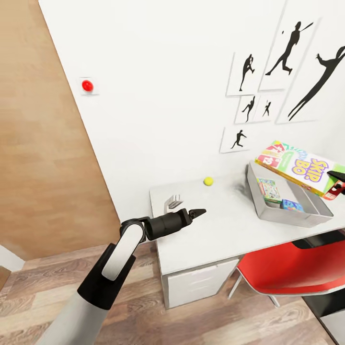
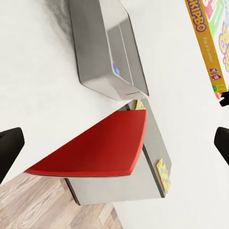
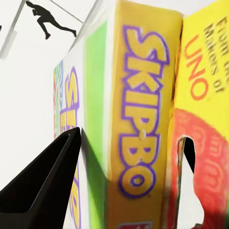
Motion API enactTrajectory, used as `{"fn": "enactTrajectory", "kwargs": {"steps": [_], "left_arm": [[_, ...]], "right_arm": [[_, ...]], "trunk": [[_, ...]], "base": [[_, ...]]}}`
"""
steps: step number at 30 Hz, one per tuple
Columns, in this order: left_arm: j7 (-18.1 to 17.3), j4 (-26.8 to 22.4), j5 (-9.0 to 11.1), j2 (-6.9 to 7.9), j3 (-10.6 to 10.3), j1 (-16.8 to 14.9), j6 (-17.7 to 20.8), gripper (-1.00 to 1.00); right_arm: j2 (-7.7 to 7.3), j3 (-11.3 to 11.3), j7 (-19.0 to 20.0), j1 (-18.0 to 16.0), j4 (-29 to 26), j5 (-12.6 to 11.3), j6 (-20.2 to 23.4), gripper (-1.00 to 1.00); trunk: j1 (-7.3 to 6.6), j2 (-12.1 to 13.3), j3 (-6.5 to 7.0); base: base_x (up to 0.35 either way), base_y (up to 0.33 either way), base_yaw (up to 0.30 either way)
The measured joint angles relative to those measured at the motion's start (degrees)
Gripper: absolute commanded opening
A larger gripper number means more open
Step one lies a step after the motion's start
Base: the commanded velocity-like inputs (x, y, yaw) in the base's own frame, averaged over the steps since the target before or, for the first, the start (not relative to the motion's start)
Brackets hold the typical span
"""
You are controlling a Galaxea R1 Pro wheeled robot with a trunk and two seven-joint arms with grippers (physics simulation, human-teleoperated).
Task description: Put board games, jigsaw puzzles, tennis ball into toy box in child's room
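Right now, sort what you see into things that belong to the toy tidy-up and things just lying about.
Part of the job:
- Skip-Bo board game, held in the right gripper above the toy box
- two smaller game boxes in the toy box
- tennis ball on the table
- left gripper, empty

Just lying about:
- red chair
- silhouette wall pictures
- red wall button

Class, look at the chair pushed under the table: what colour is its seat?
Bright red. The chair seat shows best in the head view, under the table.
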Motion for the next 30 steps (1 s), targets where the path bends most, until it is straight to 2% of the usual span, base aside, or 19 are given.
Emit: {"fn": "enactTrajectory", "kwargs": {"steps": [9, 14, 17, 22, 30], "left_arm": [[0.0, 0.0, 0.0, 0.32, 0.2, 0.2, -0.1, 1.0], [-0.1, -0.1, 0.3, 0.85, 1.7, 0.5, 0.0, 1.0], [-0.1, -0.1, 0.4, 1.02, 2.9, 0.8, 0.1, 1.0], [-0.1, -0.2, 0.6, 1.2, 4.8, 1.6, 0.3, 1.0], [-0.1, -0.2, 0.6, 1.25, 5.5, 2.0, 0.4, 1.0]], "right_arm": [[0.15, 0.0, -0.1, 0.0, 0.1, 0.0, 0.0, -1.0], [0.12, -0.1, -0.4, 0.0, 0.1, 0.1, 0.0, -1.0], [0.12, -0.2, -1.4, 0.0, 0.2, 0.4, 0.0, -1.0], [0.06, -0.5, -5.4, -0.3, 1.0, 0.2, 0.0, -1.0], [0.08, -0.7, -7.6, -0.4, 2.0, 0.1, 0.0, -1.0]], "trunk": [[0.0, 0.0, 0.2], [0.0, 0.0, 0.31], [0.0, 0.0, 0.39], [0.0, 0.0, 0.5], [0.0, 0.0, 0.59]], "base": [[0.0, -0.285, 0.262], [0.0, -0.122, 0.268], [0.0, -0.062, 0.27], [0.0, -0.029, 0.247], [0.001, -0.011, 0.101]]}}
